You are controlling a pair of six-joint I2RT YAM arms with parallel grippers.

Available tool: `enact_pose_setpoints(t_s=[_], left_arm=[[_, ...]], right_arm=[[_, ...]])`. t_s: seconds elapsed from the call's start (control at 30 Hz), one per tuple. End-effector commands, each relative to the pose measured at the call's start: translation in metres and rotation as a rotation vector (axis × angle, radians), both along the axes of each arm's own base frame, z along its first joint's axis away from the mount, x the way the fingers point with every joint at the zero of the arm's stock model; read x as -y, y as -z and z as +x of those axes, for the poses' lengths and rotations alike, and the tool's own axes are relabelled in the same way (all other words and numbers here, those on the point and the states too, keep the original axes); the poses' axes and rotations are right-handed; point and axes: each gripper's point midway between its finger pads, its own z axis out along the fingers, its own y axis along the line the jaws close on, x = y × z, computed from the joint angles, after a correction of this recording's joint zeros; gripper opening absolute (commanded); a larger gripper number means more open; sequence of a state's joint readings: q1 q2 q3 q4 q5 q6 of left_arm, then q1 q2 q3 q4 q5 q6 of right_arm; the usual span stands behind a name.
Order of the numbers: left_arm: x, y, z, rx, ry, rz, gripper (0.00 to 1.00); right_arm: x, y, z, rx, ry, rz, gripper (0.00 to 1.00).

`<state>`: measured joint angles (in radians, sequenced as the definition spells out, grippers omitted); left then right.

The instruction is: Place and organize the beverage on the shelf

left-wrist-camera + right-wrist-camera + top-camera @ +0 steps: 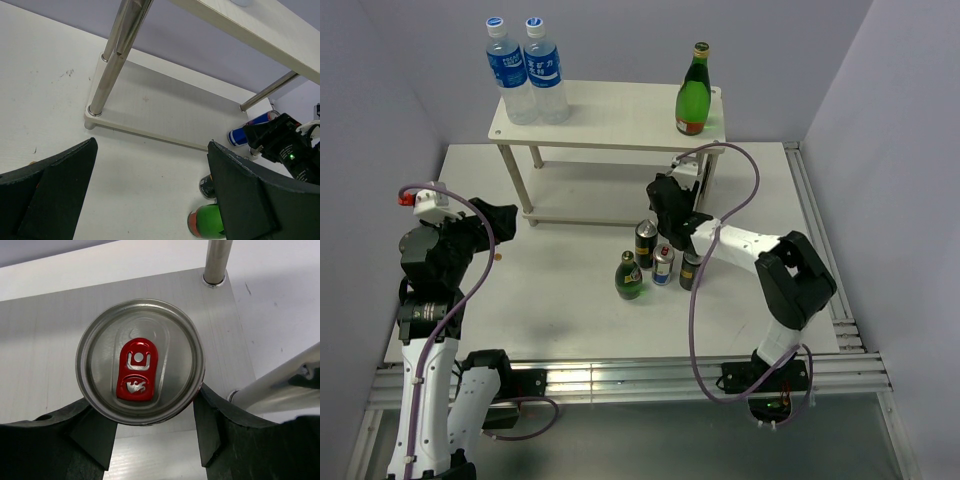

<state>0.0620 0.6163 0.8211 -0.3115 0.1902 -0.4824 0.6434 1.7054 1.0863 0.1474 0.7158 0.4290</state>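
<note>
The white table [570,320] carries the shelf [620,115] at its far side, a two-level white rack. On the rack's top board, two water bottles [525,75] stand together at the left end. One green bottle [692,95] stands upright at the right end.

The left gripper [498,222] hangs near the rack's front left post, its fingers spread wide with nothing between them. The right gripper [665,195] is at the rack's front right post, clamped on a slim silver-blue can [142,360] over the lower board. The can's red-tabbed lid faces the wrist camera.

On the table in front of the rack stand the second green bottle [629,278], a dark can [646,241], another silver-blue can [663,265] and a second dark can [691,270], close together.
</note>
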Motion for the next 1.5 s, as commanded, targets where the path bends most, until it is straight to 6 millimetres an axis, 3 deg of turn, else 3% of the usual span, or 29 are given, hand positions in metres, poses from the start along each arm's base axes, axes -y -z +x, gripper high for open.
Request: enact_pose_setpoints(t_s=[0.0,0.27,0.37,0.4,0.43,0.5,0.6,0.9,0.97,1.3,1.47], left_arm=[[0.002,-0.011,-0.001,0.054,0.019,0.02,0.99],[0.002,-0.012,-0.001,0.057,0.019,0.021,0.99],[0.002,-0.011,-0.001,0.054,0.019,0.02,0.99],[0.002,-0.011,-0.001,0.054,0.019,0.02,0.99],[0.002,-0.012,-0.001,0.057,0.017,0.021,0.99],[0.002,-0.012,-0.001,0.057,0.017,0.021,0.99],[0.001,-0.012,-0.001,0.057,0.016,0.021,0.99],[0.0,-0.011,-0.001,0.055,0.011,0.021,0.99],[0.0,-0.011,-0.001,0.055,0.01,0.02,0.99],[-0.001,-0.012,-0.001,0.058,0.006,0.018,0.99],[-0.002,-0.012,-0.001,0.057,0.004,0.02,0.99]], right_arm=[[0.0,-0.051,0.025,0.168,0.085,0.093,0.0],[0.0,-0.041,0.036,0.149,0.128,0.068,0.0],[0.001,-0.038,0.038,0.147,0.135,0.062,0.37],[0.001,-0.037,0.038,0.145,0.134,0.061,0.56],[0.001,-0.037,0.039,0.146,0.135,0.059,0.65],[0.002,-0.036,0.039,0.142,0.138,0.055,0.83],[0.001,-0.034,0.039,0.136,0.14,0.054,0.96],[0.005,-0.039,0.024,0.119,0.128,0.1,0.98],[0.006,-0.035,0.017,0.106,0.121,0.1,0.98],[0.006,-0.065,-0.027,0.119,0.057,0.154,1.0],[0.005,-0.071,-0.056,0.119,0.039,0.138,1.0]])
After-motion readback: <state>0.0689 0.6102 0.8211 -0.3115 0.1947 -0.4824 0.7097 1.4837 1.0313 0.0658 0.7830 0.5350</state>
